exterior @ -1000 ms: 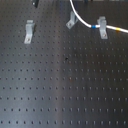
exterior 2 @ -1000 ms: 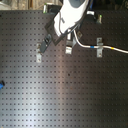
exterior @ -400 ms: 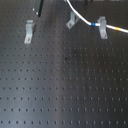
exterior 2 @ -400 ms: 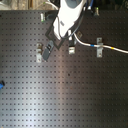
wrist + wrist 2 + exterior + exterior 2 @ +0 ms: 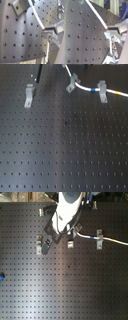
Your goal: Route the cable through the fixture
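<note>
The cable (image 5: 85, 87) is a thin white cord with a blue band and a yellow band. In the first exterior view it comes down from the top edge, passes the fixture (image 5: 73, 83), a short forked grey clip, and runs on through the taller clip (image 5: 102, 90). In the second exterior view the fixture (image 5: 71, 242) sits just beside the white arm, and the cable (image 5: 87, 236) emerges from under it. My gripper (image 5: 49, 241) is to the second exterior view's left of the fixture. In both wrist views the gripper (image 5: 44, 30) (image 5: 108, 29) is shut on the cable (image 5: 35, 15) (image 5: 96, 12).
A longer strip-like grey clip (image 5: 29, 96) stands to the first exterior view's left, near my gripper in the second exterior view (image 5: 39, 242). The black perforated board (image 5: 65, 149) fills the scene. A small blue object (image 5: 1, 276) lies at the second exterior view's left edge.
The cable's upper stretch has swung to the first exterior view's left, pulling straighter toward the fixture. The arm has shifted slightly in the second exterior view.
</note>
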